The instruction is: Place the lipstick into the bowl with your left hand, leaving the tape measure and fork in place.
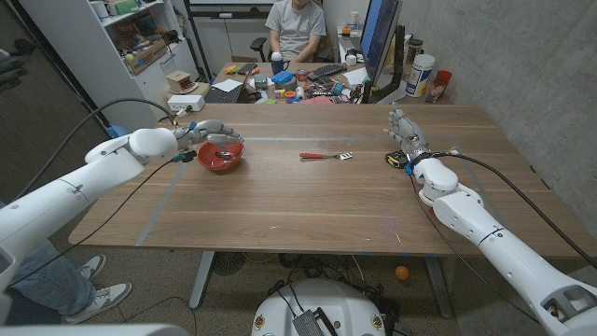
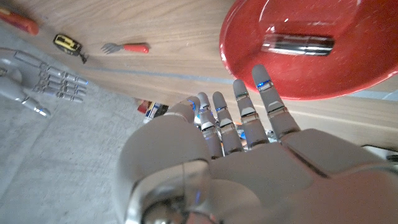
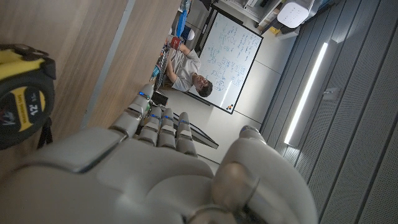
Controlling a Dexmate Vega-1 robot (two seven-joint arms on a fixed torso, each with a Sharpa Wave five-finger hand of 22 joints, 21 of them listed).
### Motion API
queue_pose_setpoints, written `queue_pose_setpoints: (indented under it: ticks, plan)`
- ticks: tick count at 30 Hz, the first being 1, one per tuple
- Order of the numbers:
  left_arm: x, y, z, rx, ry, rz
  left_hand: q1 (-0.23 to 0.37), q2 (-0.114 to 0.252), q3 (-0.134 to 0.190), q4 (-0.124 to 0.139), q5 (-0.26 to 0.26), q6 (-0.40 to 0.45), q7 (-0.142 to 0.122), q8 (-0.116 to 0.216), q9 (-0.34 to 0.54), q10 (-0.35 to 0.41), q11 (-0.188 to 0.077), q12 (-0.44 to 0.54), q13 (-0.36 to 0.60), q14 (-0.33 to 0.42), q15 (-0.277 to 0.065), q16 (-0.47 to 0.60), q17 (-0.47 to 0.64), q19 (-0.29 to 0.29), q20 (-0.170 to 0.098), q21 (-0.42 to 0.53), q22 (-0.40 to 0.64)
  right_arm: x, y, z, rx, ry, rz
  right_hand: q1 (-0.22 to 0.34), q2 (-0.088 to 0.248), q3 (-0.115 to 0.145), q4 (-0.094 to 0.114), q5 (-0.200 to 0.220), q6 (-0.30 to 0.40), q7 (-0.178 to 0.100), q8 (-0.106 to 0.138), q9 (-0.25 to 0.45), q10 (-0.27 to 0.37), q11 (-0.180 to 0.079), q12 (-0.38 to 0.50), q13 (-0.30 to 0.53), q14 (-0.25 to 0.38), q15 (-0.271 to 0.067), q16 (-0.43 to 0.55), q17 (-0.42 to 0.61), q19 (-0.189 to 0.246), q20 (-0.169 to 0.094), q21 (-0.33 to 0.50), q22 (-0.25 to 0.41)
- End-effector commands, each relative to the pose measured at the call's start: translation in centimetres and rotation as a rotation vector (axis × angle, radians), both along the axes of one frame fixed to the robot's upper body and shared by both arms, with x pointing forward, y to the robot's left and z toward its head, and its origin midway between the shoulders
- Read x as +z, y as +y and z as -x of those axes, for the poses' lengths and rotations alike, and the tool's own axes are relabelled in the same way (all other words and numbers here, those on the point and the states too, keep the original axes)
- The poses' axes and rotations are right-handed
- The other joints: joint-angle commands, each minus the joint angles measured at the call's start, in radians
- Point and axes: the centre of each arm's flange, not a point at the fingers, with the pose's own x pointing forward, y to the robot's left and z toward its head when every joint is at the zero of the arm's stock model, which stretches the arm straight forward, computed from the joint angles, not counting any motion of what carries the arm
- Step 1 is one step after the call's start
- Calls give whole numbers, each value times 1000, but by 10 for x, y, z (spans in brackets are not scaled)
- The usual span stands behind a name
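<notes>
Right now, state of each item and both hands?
lipstick: lying on its side inside the bowl, not held
red bowl: upright on the table, holds the lipstick
fork: lying flat mid-table, untouched
tape measure: on the table beside the right hand
left hand: open, fingers extended at the bowl's rim, empty
right hand: open, fingers apart, holds nothing

An office or lab workspace: a cluttered desk point(image 1: 298, 89), a monitor point(image 1: 381, 37), storage shelves point(image 1: 140, 37), and a whiteboard point(image 3: 233, 59).
</notes>
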Motion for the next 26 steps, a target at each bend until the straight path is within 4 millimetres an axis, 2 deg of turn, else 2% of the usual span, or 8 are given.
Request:
queue_pose_setpoints:
  ticks: [1,3,7,12,18,26]
  plan:
    - [18,0,72,-349,-328,480,-26,-9,-4,11,-10,-2,1,-14,-2,6,-3,2,-6,2,-1,2,-5,10,-11,-3,4,-1,25,37,-25,-147,3,-2,4,0,0,4,14,0,4,4,15,1,1,3,14,-3,7,-1,14,-1,-3,5]
    - [11,4,81,-426,-357,582,-62,-22,-16,22,-19,-27,-4,-34,-6,-20,6,-13,-18,-25,-2,-11,-14,-1,-19,-14,4,-1,33,51,-45,-190,20,-1,6,0,0,5,30,-5,10,4,29,-4,6,4,25,-7,11,-2,17,-2,-6,6]
    - [-6,16,93,-480,-406,711,-131,-48,-45,39,-39,-82,12,-72,-15,-67,21,-34,-39,-63,9,-23,-28,-34,-15,-43,3,1,48,73,-59,-279,25,0,7,0,-3,5,46,-11,13,4,43,-3,9,4,21,-19,8,-4,1,-3,-18,6]
    - [-22,32,93,-473,-402,792,-189,-60,-66,55,-60,-124,16,-97,-24,-108,30,-44,-61,-115,22,-34,-40,-85,1,-80,3,9,59,92,-75,-345,44,2,8,0,-5,5,52,-13,14,4,48,-7,10,4,19,-19,6,-5,-1,-3,-22,7]
    - [-36,40,83,-480,-341,847,-224,-66,-76,61,-75,-139,18,-104,-32,-130,39,-45,-77,-170,29,-43,-50,-124,5,-110,3,12,63,99,-79,-353,44,1,7,-1,-5,5,52,-14,13,4,50,-7,10,4,19,-19,6,-5,-1,-3,-25,7]
    - [-47,34,73,-479,-258,792,-235,-62,-77,62,-80,-128,17,-100,-34,-130,43,-43,-84,-180,34,-40,-54,-145,5,-124,3,1,67,94,-74,-315,46,0,9,-2,-5,5,53,-13,12,5,53,-7,10,4,20,-18,5,-6,1,-3,-28,7]
